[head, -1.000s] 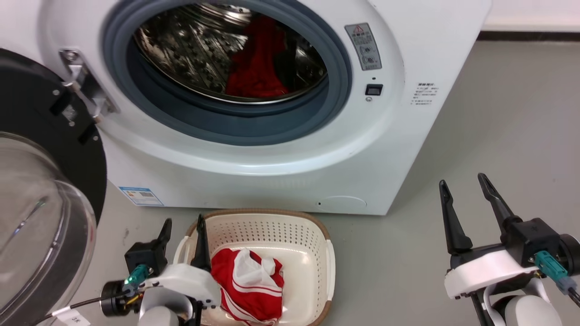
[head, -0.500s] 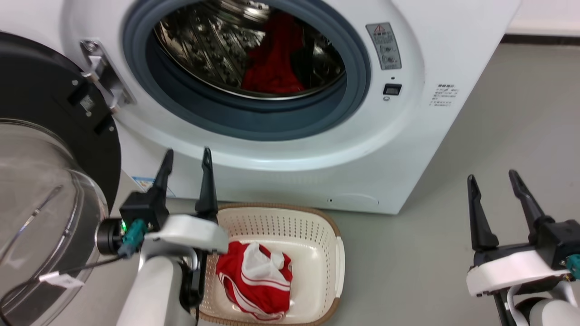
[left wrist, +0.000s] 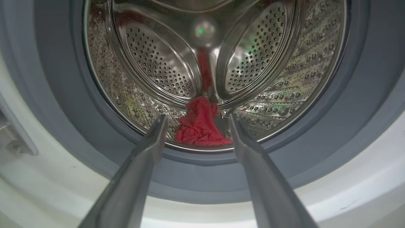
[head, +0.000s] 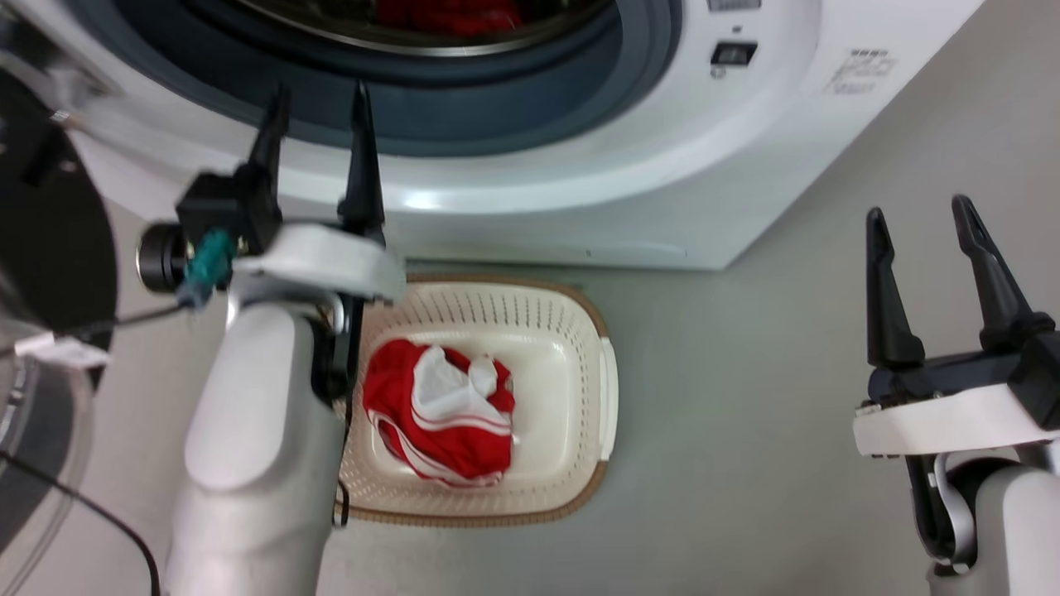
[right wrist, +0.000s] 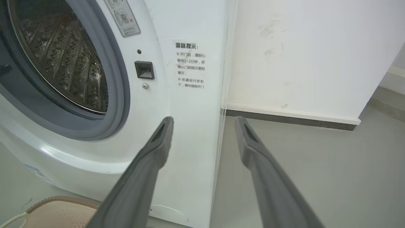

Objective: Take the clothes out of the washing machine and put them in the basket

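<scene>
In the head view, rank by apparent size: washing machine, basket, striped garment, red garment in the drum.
Largest first:
washing machine, though cropped
basket
striped garment, inside the basket
red garment in the drum, a sliver cropped by the top edge, so unsure

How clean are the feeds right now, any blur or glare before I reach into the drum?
Head view: smeared along the left edge around the door, with a glare patch on the washing machine front. Left wrist view: the fingers are soft, the red garment reads clearly, the drum mirrors red and green glints. Right wrist view: printed label sharp, fingers soft.
</scene>
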Motion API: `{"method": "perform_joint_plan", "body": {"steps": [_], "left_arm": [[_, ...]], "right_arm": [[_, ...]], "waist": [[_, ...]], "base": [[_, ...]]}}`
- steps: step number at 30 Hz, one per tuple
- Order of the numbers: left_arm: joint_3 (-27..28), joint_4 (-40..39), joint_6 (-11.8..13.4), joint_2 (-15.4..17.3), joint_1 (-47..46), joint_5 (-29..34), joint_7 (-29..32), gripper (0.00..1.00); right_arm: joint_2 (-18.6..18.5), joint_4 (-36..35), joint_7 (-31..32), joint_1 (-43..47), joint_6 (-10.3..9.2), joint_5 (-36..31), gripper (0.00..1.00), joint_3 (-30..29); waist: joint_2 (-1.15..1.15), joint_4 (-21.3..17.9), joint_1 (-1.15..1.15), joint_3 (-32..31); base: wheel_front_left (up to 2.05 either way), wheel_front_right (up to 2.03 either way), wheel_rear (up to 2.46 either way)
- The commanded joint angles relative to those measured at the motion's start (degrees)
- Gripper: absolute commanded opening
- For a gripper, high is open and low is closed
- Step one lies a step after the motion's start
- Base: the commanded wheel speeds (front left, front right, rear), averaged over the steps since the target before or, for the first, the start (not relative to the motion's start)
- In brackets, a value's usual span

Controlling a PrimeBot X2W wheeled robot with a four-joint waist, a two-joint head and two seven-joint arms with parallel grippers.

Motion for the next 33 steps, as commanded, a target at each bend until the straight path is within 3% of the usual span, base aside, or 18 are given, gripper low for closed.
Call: {"method": "perform_joint_plan", "body": {"steps": [1, 10, 16, 22, 28, 33], "left_arm": [[0.18, 1.38, -0.37, 0.35, -2.71, 0.68, -0.15, 1.0], [0.15, 12.46, -1.7, 3.15, -19.86, 1.72, 0.26, 1.0], [0.06, 21.37, -1.88, 6.36, -31.45, 2.11, 6.08, 1.0], [0.02, 29.72, -2.2, 11.03, -41.35, 2.48, 16.82, 1.0], [-0.97, 36.58, -3.15, 15.71, -49.86, 2.91, 31.39, 1.0], [-0.38, 39.86, -1.78, 18.34, -54.93, 2.35, 41.7, 1.0]], "right_arm": [[0.02, -0.04, -0.57, -1.45, -0.04, 0.31, 1.0, 0.49], [0.02, 1.17, -2.49, -4.13, -0.04, 1.95, 1.0, 3.66], [0.03, 3.79, -4.3, -5.35, -0.04, 4.19, 1.0, 6.18], [0.03, 6.21, -5.94, -5.89, -0.04, 6.65, 1.0, 8.51], [0.05, 8.12, -6.97, -6.26, -0.04, 8.84, 1.0, 10.98], [0.04, 9.33, -7.47, -6.74, -0.04, 11.01, 1.0, 13.41]], "waist": [[0.0, -1.81, -0.01, 4.92], [0.0, -6.02, -0.01, 12.58], [0.0, -10.02, -0.01, 14.92], [0.0, -14.41, -0.01, 16.32], [0.0, -18.55, -0.01, 18.06], [0.0, -21.97, -0.01, 19.99]], "base": [[0.0, 0.0, 0.0], [0.0, 0.0, 0.0], [0.0, 0.0, 0.0], [0.0, 0.0, 0.0], [0.0, 0.0, 0.0], [0.0, 0.0, 0.0]]}}
